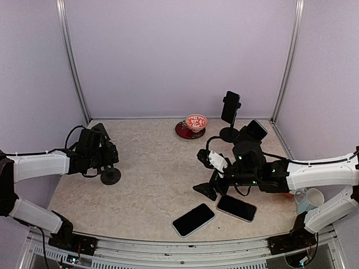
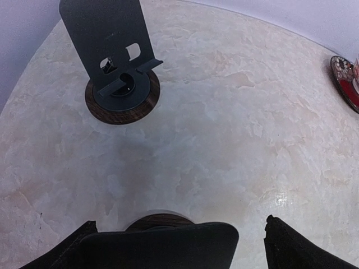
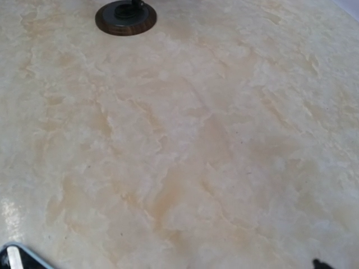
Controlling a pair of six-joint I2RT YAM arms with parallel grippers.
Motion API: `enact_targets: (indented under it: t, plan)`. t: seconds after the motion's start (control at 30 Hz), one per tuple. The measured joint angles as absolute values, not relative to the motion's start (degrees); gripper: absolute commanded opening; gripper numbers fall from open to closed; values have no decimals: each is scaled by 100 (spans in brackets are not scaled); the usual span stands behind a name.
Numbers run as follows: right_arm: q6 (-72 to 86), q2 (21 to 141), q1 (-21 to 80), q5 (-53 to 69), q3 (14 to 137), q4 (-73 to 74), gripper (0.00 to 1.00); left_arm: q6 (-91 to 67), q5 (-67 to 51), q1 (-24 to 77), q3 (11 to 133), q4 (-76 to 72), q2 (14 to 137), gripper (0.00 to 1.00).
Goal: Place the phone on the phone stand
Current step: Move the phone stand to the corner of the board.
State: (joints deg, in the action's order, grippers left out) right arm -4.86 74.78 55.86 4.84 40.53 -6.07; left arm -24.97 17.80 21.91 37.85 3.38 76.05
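Two black phones lie flat at the table's front, one (image 1: 193,219) to the left of the other (image 1: 236,208). My right gripper (image 1: 203,172) hangs open and empty just above and behind them; its wrist view shows bare table and one fingertip (image 3: 320,263). A dark phone stand with a wooden base (image 1: 110,177) stands at the left. My left gripper (image 1: 112,157) is open, its fingers either side of that stand's plate (image 2: 160,244) without gripping it. A second empty stand (image 2: 118,84) stands beyond it.
A third phone (image 1: 230,107) sits upright on a stand at the back right, and a fourth (image 1: 257,130) is beside it. A red bowl on a saucer (image 1: 196,122) is at the back middle. A pale mug (image 1: 313,199) stands at the right edge.
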Motion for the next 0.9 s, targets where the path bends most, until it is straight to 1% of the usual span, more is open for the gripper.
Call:
enact_targets:
  t: [0.73,0.9]
  plan:
    - [-510,7496,5586,475,4053,-607,100,-2504,1734,2202,3645,567,6403,99]
    - [-572,7323,5586,336,4010,-705,100,-2519,2049,2480,4025,1050,6272,99]
